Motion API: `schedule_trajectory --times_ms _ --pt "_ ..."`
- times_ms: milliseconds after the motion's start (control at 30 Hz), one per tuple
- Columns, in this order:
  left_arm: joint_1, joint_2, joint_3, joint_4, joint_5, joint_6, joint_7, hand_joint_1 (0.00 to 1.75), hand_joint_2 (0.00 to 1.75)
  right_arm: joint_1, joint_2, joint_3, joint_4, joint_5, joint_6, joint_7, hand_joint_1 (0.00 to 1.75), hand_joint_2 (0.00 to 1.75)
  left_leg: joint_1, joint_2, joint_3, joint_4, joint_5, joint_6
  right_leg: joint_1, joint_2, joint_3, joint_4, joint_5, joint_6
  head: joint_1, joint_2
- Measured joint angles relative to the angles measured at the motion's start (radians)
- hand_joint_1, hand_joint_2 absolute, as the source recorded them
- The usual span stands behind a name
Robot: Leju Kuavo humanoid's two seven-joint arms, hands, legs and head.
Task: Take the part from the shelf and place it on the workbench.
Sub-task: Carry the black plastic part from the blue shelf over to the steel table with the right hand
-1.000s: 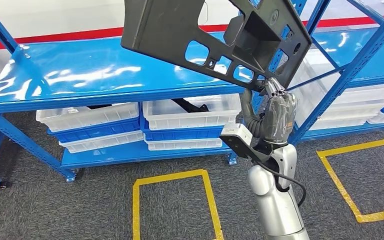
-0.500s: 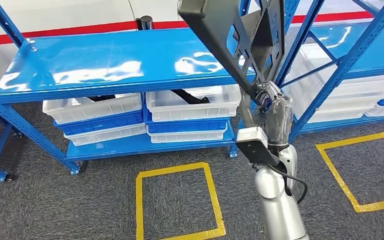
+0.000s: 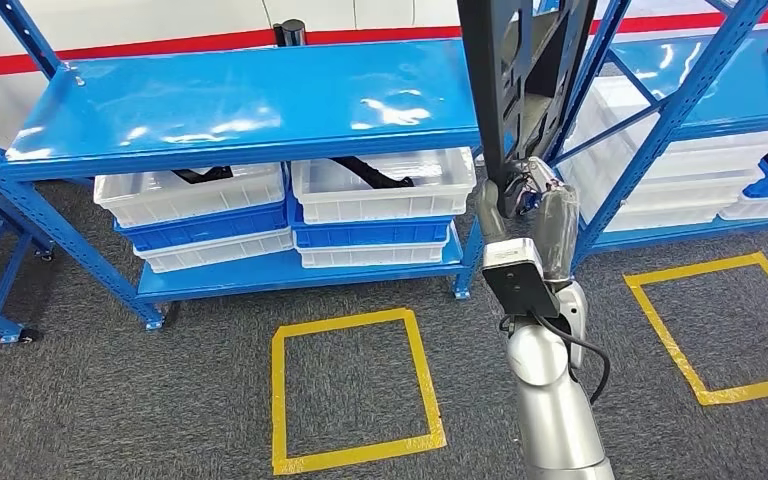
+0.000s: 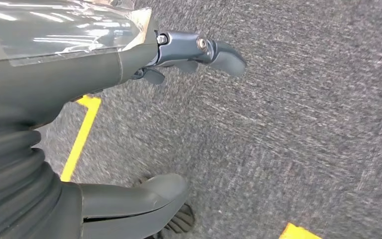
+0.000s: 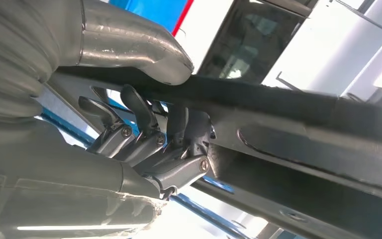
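Above the right hand (image 3: 526,190), the black part (image 3: 516,75) is standing nearly upright, fingers clamping its lower edge. It is looking stiff, broad and top-heavy, likely swinging; the left hand (image 4: 129,124) is hanging unclenched, holding nothing.

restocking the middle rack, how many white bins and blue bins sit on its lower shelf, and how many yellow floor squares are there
white bins: 4
blue bins: 2
yellow floor squares: 2
total: 8
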Motion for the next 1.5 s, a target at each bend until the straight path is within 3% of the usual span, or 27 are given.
schedule_trajectory --times_ms 67,100,200,267,300,367,433,500,567,600,667,733,767,800,833,900,933,1000,1100,1133,1200,1267,1300,1333,1400,1467,1500 --pt "0.0 0.0 0.001 0.0 -0.001 0.0 0.004 0.0 1.75 -0.001 -0.001 -0.005 0.002 -0.004 0.002 -0.003 1.75 1.75 -0.002 0.003 -0.013 -0.001 0.019 0.019 -0.003 0.001 -0.009 0.001 0.006 0.012 0.001 0.0" --pt "-0.001 0.0 0.002 0.0 -0.002 0.0 0.007 0.0 1.75 -0.001 -0.002 -0.008 0.002 -0.007 0.004 -0.004 1.75 1.75 -0.001 0.006 -0.022 -0.003 0.03 0.029 -0.005 0.002 -0.02 0.016 -0.01 0.013 0.001 0.0" --pt "-0.004 0.001 0.004 -0.001 -0.006 0.0 0.011 0.0 1.75 -0.001 -0.006 -0.014 0.003 -0.011 0.007 -0.005 1.75 1.75 0.001 0.011 -0.063 -0.004 0.067 0.045 -0.007 0.004 -0.076 0.172 -0.134 -0.001 0.004 0.0" --pt "-0.004 0.002 0.005 -0.001 -0.007 0.0 0.011 0.0 1.75 -0.001 -0.007 -0.016 0.004 -0.012 0.009 -0.005 1.75 1.75 0.0 0.013 -0.095 -0.003 0.091 0.046 -0.007 0.004 -0.089 0.284 -0.182 0.004 0.004 0.0" --pt "-0.004 0.002 0.006 -0.001 -0.007 0.0 0.012 0.0 1.75 -0.001 -0.008 -0.016 0.005 -0.012 0.011 -0.005 1.75 1.75 -0.001 0.013 -0.111 -0.003 0.102 0.045 -0.007 0.004 -0.074 0.297 -0.178 0.012 0.004 0.0" --pt "-0.004 0.002 0.007 -0.001 -0.008 0.002 0.014 0.0 1.75 -0.003 -0.008 -0.017 0.006 -0.012 0.014 -0.005 1.75 1.75 -0.001 0.013 -0.139 -0.002 0.126 0.039 -0.007 0.004 0.009 0.219 -0.143 0.027 0.004 0.0" --pt "-0.005 0.001 0.008 -0.001 -0.01 0.005 0.014 0.0 1.75 -0.009 -0.007 -0.017 0.005 -0.012 0.016 -0.005 1.75 1.75 -0.003 0.012 -0.157 -0.001 0.147 0.03 -0.002 0.004 0.125 0.064 -0.14 0.02 0.003 0.0" --pt "-0.005 0.001 0.011 -0.001 -0.017 0.006 0.012 0.0 1.75 -0.012 -0.006 -0.018 0.003 -0.009 0.014 -0.003 1.75 1.75 -0.004 0.012 -0.164 -0.005 0.17 0.018 0.005 0.006 0.178 -0.025 -0.154 0.005 0.002 0.0" --pt "-0.003 0.001 0.014 -0.001 -0.025 0.005 0.009 0.0 1.75 -0.004 -0.008 -0.02 -0.001 -0.004 0.011 0.001 1.75 1.75 0.0 0.011 -0.167 -0.012 0.185 0.006 0.003 0.006 0.168 -0.033 -0.142 -0.01 0.002 0.0" --pt "-0.002 0.002 0.014 -0.001 -0.028 0.003 0.008 0.0 1.75 0.003 -0.009 -0.022 -0.005 -0.002 0.01 0.002 1.75 1.75 0.002 0.01 -0.173 -0.004 0.17 -0.001 0.0 0.006 0.16 -0.034 -0.133 -0.02 0.001 0.0" --pt "0.001 0.002 0.015 -0.001 -0.032 0.0 0.004 0.0 1.75 0.02 -0.009 -0.026 -0.018 0.002 0.007 0.003 1.75 1.75 0.007 0.008 -0.194 0.062 0.079 -0.013 -0.007 0.002 0.141 -0.036 -0.109 -0.038 0.0 0.0" --pt "0.002 0.002 0.016 -0.001 -0.033 -0.001 0.0 0.0 1.75 0.036 -0.009 -0.03 -0.031 0.007 0.004 0.004 1.75 1.75 0.008 0.007 -0.22 0.19 -0.023 -0.023 -0.005 0.001 0.116 -0.034 -0.084 -0.045 -0.001 0.0" --pt "0.002 0.002 0.016 -0.001 -0.033 -0.001 -0.002 0.0 1.75 0.043 -0.009 -0.032 -0.034 0.009 0.003 0.003 1.75 1.75 0.009 0.007 -0.226 0.247 -0.041 -0.026 -0.005 0.001 0.101 -0.032 -0.071 -0.044 -0.001 0.0" --pt "0.002 0.002 0.016 -0.001 -0.034 -0.001 -0.003 0.0 1.75 0.048 -0.01 -0.033 -0.037 0.011 0.002 0.003 1.75 1.75 0.009 0.007 -0.222 0.282 -0.037 -0.029 -0.004 0.002 0.085 -0.029 -0.06 -0.042 -0.001 0.0" --pt "0.002 0.003 0.016 -0.001 -0.035 -0.001 -0.004 0.0 1.75 0.052 -0.01 -0.035 -0.038 0.013 0.002 0.003 1.75 1.75 0.011 0.008 -0.198 0.28 -0.013 -0.03 -0.005 0.002 0.068 -0.025 -0.051 -0.039 -0.001 0.0" --pt "0.0 0.003 0.017 -0.001 -0.036 -0.001 -0.004 0.0 1.75 0.056 -0.011 -0.038 -0.042 0.016 0.002 0.003 1.75 1.75 0.014 0.007 -0.102 0.18 0.024 -0.027 -0.004 0.003 0.038 -0.013 -0.036 -0.029 -0.001 0.0" --pt "-0.001 0.003 0.017 -0.001 -0.037 -0.001 -0.005 0.0 1.75 0.056 -0.012 -0.039 -0.045 0.018 0.002 0.003 1.75 1.75 0.013 0.006 -0.046 0.106 0.023 -0.024 -0.003 0.002 0.027 -0.006 -0.029 -0.024 -0.001 0.0" --pt "-0.003 0.004 0.017 -0.001 -0.038 0.0 -0.005 0.0 1.75 0.053 -0.014 -0.041 -0.049 0.019 0.002 0.003 1.75 1.75 0.007 0.003 0.013 0.014 -0.002 -0.013 0.001 0.0 0.014 0.002 -0.017 -0.009 0.0 0.0" --pt "-0.003 0.004 0.022 -0.001 -0.037 0.0 -0.008 0.0 1.75 0.05 -0.021 -0.041 -0.051 0.018 0.0 0.003 1.75 1.75 0.001 0.005 0.003 -0.007 0.006 0.016 -0.001 -0.001 -0.002 0.008 -0.009 0.008 0.001 0.0" --pt "-0.003 0.004 0.025 -0.001 -0.036 0.0 -0.01 0.0 1.75 0.05 -0.024 -0.041 -0.051 0.017 -0.001 0.003 1.75 1.75 0.002 0.007 -0.005 -0.01 0.016 0.028 -0.002 0.0 -0.014 0.031 -0.03 0.006 0.002 0.0" --pt "-0.003 0.005 0.03 -0.001 -0.033 -0.001 -0.013 0.0 1.75 0.05 -0.031 -0.041 -0.051 0.016 -0.003 0.003 1.75 1.75 0.003 0.011 -0.026 -0.011 0.037 0.043 -0.004 0.003 -0.052 0.128 -0.106 -0.002 0.003 0.0" --pt "-0.003 0.006 0.033 -0.001 -0.033 -0.001 -0.014 0.0 1.75 0.053 -0.036 -0.041 -0.051 0.016 -0.005 0.004 1.75 1.75 0.003 0.013 -0.05 -0.01 0.056 0.044 -0.004 0.004 -0.084 0.251 -0.165 -0.001 0.003 0.0" --pt "-0.003 0.006 0.033 -0.001 -0.033 -0.001 -0.014 0.0 1.75 0.055 -0.038 -0.041 -0.051 0.015 -0.005 0.005 1.75 1.75 0.003 0.013 -0.062 -0.01 0.066 0.043 -0.004 0.004 -0.085 0.285 -0.168 0.006 0.003 0.0" --pt "-0.003 0.006 0.034 -0.001 -0.034 -0.002 -0.014 0.0 1.75 0.056 -0.04 -0.041 -0.052 0.015 -0.005 0.007 1.75 1.75 0.003 0.014 -0.072 -0.009 0.074 0.042 -0.005 0.004 -0.068 0.284 -0.155 0.015 0.003 0.0" --pt "-0.003 0.006 0.037 -0.001 -0.036 -0.003 -0.014 0.0 1.75 0.058 -0.041 -0.041 -0.058 0.016 -0.006 0.011 1.75 1.75 0.003 0.014 -0.088 -0.008 0.088 0.036 -0.004 0.004 0.021 0.171 -0.117 0.027 0.003 0.0" --pt "-0.003 0.005 0.04 -0.001 -0.038 -0.004 -0.014 0.0 1.75 0.06 -0.042 -0.041 -0.069 0.017 -0.007 0.015 1.75 1.75 -0.001 0.013 -0.096 -0.007 0.099 0.026 0.001 0.004 0.118 0.03 -0.11 0.02 0.003 0.0" --pt "-0.003 0.005 0.041 -0.001 -0.038 -0.004 -0.015 0.0 1.75 0.061 -0.043 -0.041 -0.075 0.019 -0.008 0.016 1.75 1.75 -0.003 0.014 -0.098 -0.006 0.103 0.021 0.003 0.005 0.138 -0.008 -0.114 0.013 0.003 0.0"
